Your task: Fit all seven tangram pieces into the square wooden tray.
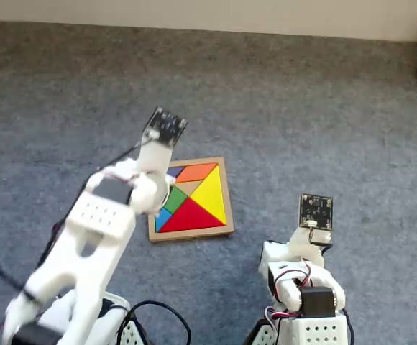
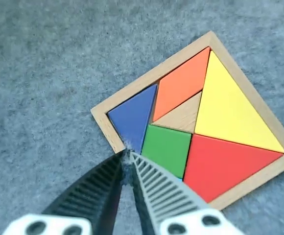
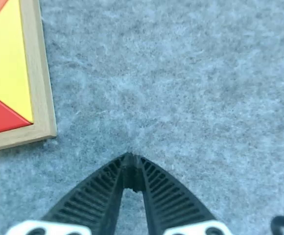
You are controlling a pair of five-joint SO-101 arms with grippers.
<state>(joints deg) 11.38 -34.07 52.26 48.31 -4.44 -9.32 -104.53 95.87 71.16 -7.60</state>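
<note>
The square wooden tray (image 1: 228, 198) lies on the grey carpet with coloured pieces fitted inside. The left wrist view shows a blue triangle (image 2: 132, 117), orange piece (image 2: 181, 83), wood-coloured triangle (image 2: 183, 117), yellow triangle (image 2: 227, 112), red triangle (image 2: 223, 164) and green square (image 2: 166, 149). A light blue piece (image 1: 162, 218) sits at the tray's near left corner. My left gripper (image 2: 128, 154) is shut and empty, its tips at the tray's rim (image 2: 152, 74) beside the blue triangle. My right gripper (image 3: 131, 157) is shut and empty over bare carpet, off the tray's corner (image 3: 39, 98).
Carpet surrounds the tray on all sides. The left arm (image 1: 101, 223) stretches over the tray's left side. The right arm (image 1: 305, 280) stands folded at the near right. A pale wall strip runs along the far edge.
</note>
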